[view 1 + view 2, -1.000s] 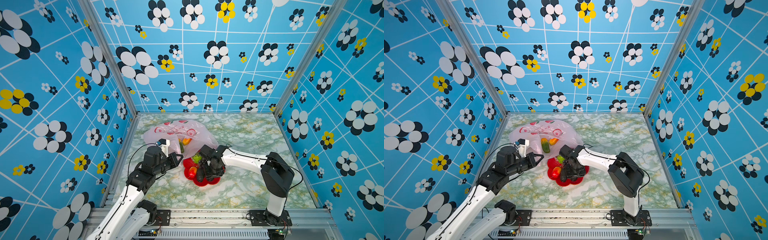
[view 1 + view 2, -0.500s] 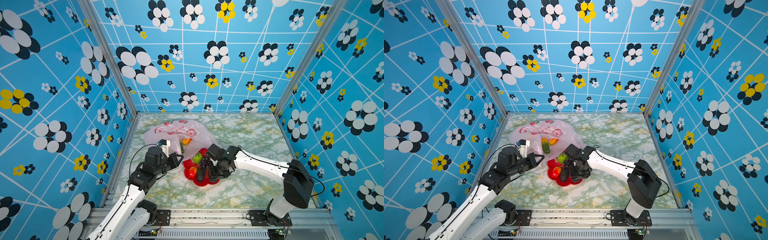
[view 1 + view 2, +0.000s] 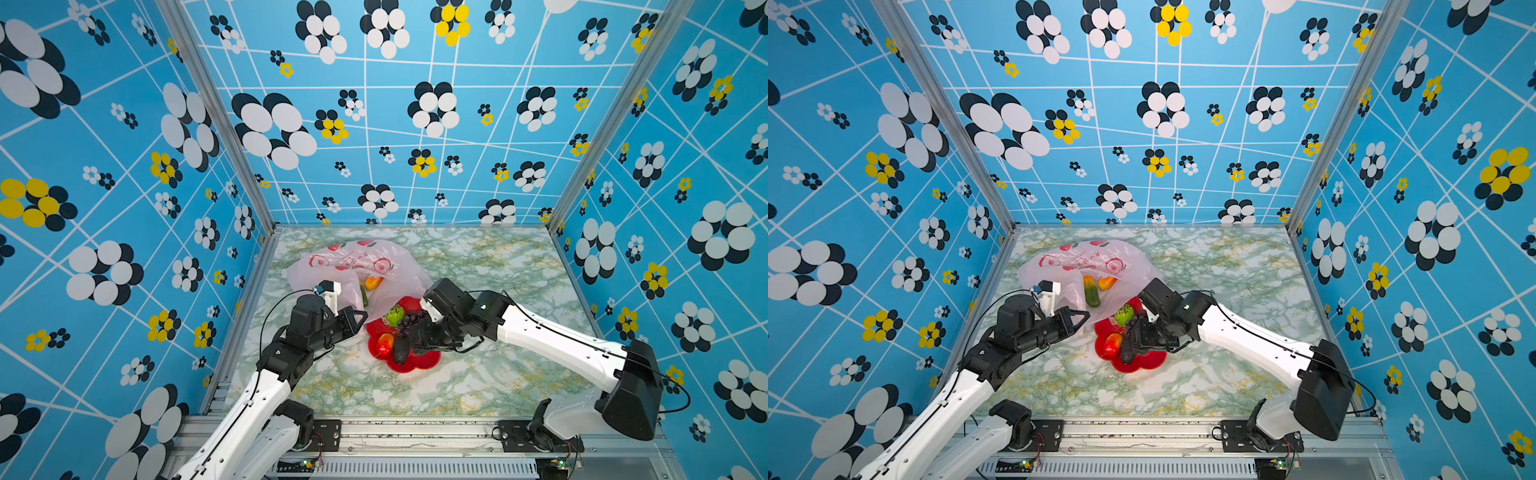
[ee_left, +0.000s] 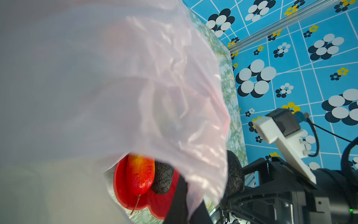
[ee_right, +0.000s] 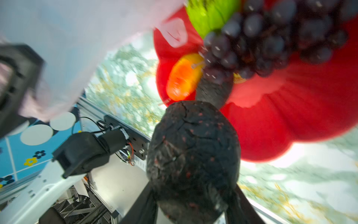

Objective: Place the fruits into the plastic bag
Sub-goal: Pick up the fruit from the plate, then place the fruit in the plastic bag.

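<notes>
Over the red plate (image 3: pixel 424 362) hangs the plastic bag (image 3: pixel 353 262)

The right arm's elbow (image 3: pixel 631 395) has swung outward and lower behind the right hand (image 3: pixel 419 340).

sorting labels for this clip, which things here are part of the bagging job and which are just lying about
Part of the job: bag; avocado in the right gripper; second avocado; mango; grapes; green fruit; long fruit and orange fruit inside the bag.

Just lying about: red plate under the fruit; table; patterned walls.
</notes>
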Action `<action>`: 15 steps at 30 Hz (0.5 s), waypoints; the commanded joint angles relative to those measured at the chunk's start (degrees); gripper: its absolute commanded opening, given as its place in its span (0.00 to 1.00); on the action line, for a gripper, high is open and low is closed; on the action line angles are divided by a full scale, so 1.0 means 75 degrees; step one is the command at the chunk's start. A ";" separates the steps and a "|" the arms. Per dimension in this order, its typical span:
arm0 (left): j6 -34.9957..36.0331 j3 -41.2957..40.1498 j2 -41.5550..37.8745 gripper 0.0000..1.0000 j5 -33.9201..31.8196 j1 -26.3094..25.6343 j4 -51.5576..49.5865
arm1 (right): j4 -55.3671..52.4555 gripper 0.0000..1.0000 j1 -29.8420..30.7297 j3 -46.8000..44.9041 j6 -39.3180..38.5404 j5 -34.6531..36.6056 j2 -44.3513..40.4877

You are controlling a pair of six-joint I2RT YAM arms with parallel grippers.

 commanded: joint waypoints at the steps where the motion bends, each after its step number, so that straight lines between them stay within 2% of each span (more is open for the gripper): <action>1: 0.0045 0.0047 -0.0082 0.00 0.0124 -0.0063 0.0021 | 0.0325 0.42 -0.0117 0.1061 -0.0147 -0.0484 0.0963; 9: -0.0060 0.0067 -0.0317 0.00 0.0006 -0.0086 -0.0051 | -0.0163 0.42 -0.0243 0.4108 -0.0351 -0.1345 0.3561; 15: -0.0124 0.0090 -0.0267 0.00 0.0011 -0.0101 0.0004 | 0.0485 0.43 -0.0391 0.5034 0.0248 -0.1967 0.4664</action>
